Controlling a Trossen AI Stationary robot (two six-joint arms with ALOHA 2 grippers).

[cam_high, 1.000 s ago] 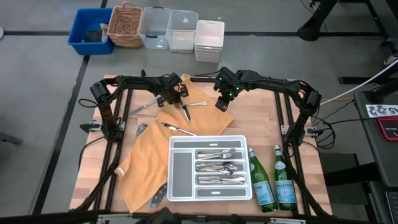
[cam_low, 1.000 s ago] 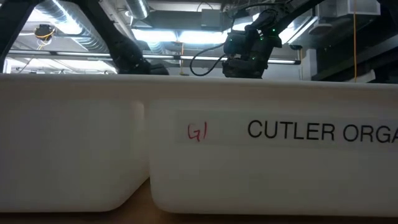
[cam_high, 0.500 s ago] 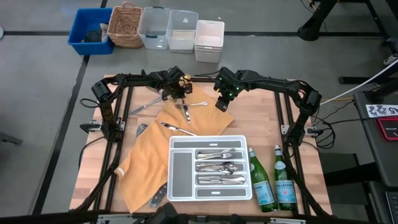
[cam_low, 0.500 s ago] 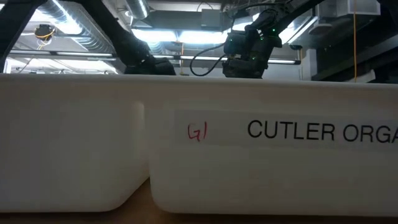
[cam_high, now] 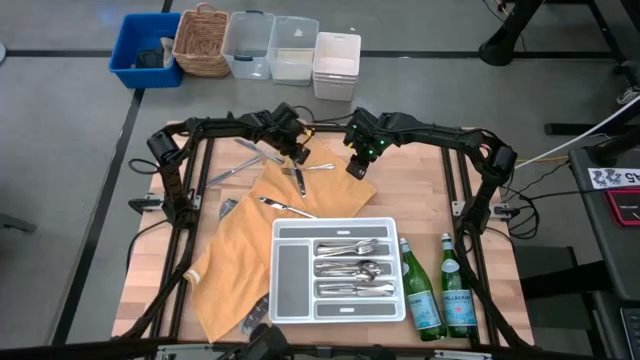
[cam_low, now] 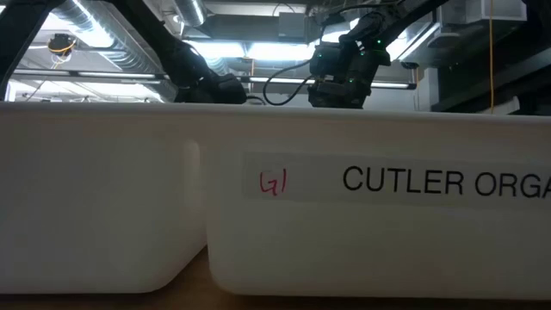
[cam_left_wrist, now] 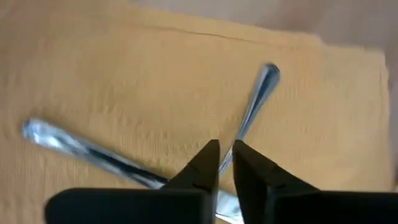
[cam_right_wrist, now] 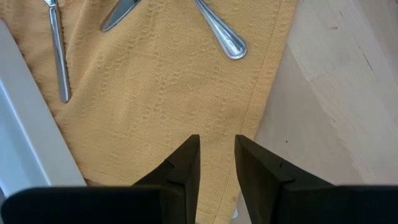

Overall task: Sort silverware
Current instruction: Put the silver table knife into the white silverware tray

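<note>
Two pieces of silverware (cam_left_wrist: 93, 155) lie crossed on the orange cloth (cam_high: 250, 250) near the table's far edge; they also show in the high view (cam_high: 300, 177). My left gripper (cam_left_wrist: 225, 163) hovers just above where they cross. Its fingers are open by a narrow gap and hold nothing. My right gripper (cam_right_wrist: 216, 158) stands open over the cloth's far right edge, also holding nothing. A knife (cam_high: 285, 207) rests on the cloth nearer the white tray (cam_high: 282, 300). Another knife (cam_high: 230, 172) lies on the wood at the left. Several pieces lie sorted in the tray's compartments (cam_high: 350, 268).
Two green glass bottles (cam_high: 440, 295) stand to the right of the tray. A grey, cloth-like thing sticks out from under the cloth's near end. In the low view the tray's white wall (cam_low: 344, 207) blocks the tabletop. Bins and a basket (cam_high: 240, 45) sit on the floor beyond the far edge.
My left gripper has risen a little above the crossed silverware and shifted slightly toward the table's far right, and its wrist has rolled. The silverware under it lies on the cloth. My right arm has kept still.
</note>
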